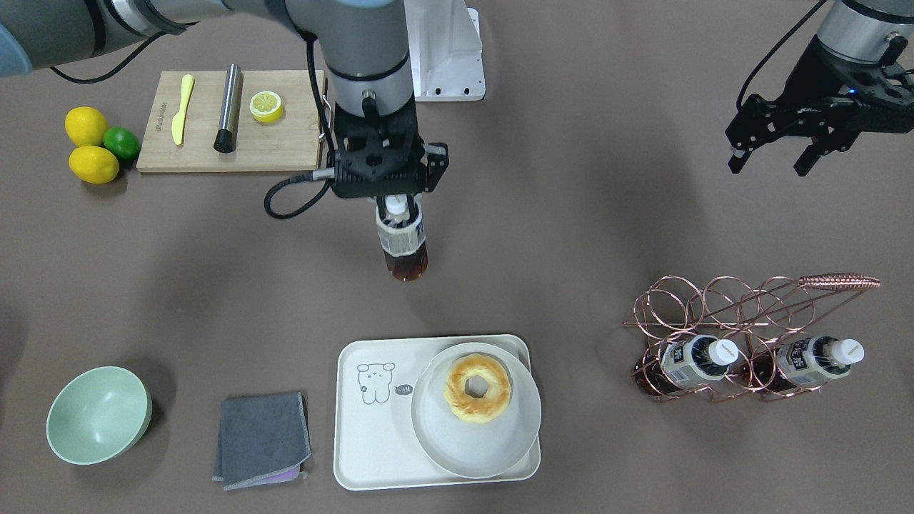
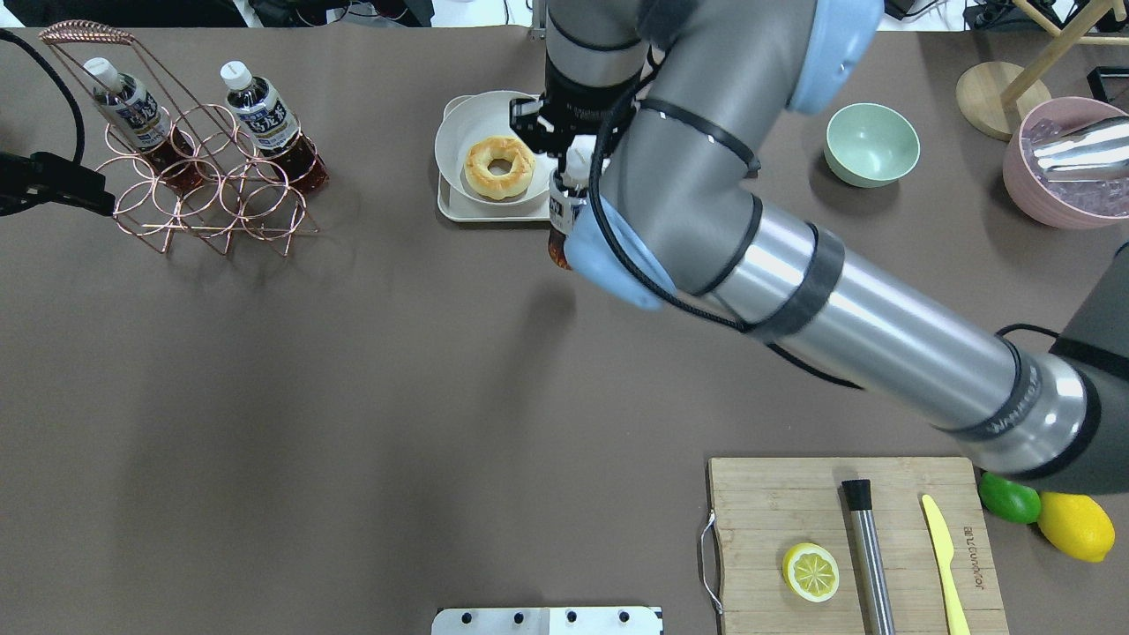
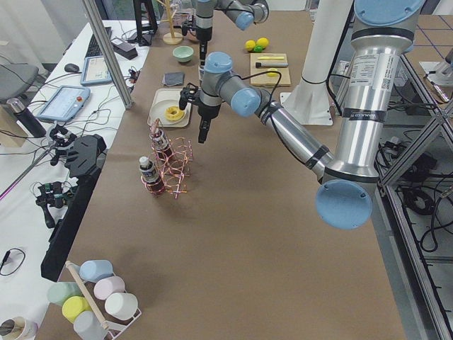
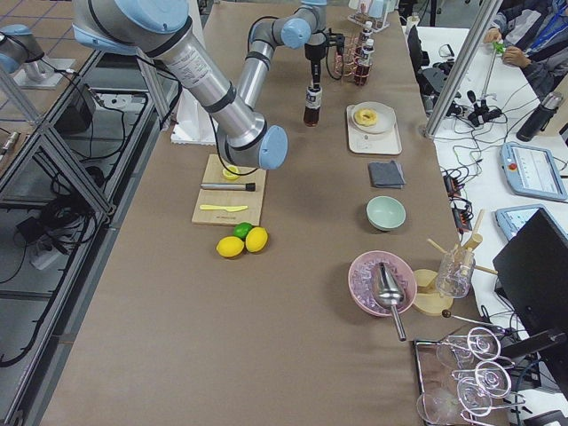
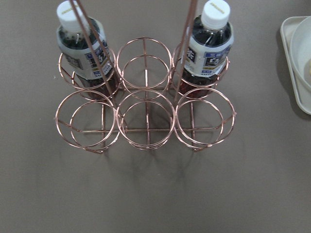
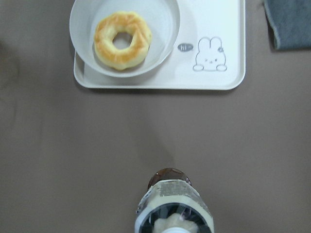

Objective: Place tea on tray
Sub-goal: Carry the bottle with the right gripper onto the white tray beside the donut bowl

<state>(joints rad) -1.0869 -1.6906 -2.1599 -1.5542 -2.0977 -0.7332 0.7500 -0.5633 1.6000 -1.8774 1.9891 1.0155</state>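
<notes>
My right gripper (image 1: pixel 395 208) is shut on a tea bottle (image 1: pixel 401 243) by its capped neck and holds it upright above the brown table, on the robot's side of the tray and apart from it. The bottle also shows at the bottom of the right wrist view (image 6: pixel 172 204). The cream tray (image 1: pixel 371 457) with the rabbit drawing lies at the table's far edge (image 6: pixel 214 73). Two more tea bottles (image 1: pixel 692 360) (image 1: pixel 817 357) stand in a copper wire rack (image 5: pixel 146 111). My left gripper (image 1: pixel 772 160) is open and empty, high above the rack.
A white plate (image 1: pixel 493 450) with a donut (image 1: pixel 477 389) fills the tray's half toward the rack. A grey cloth (image 1: pixel 263 439) and a green bowl (image 1: pixel 98 414) lie beyond the tray's other side. A wooden cutting board (image 1: pixel 285 146) and lemons (image 1: pixel 93 164) sit near the robot.
</notes>
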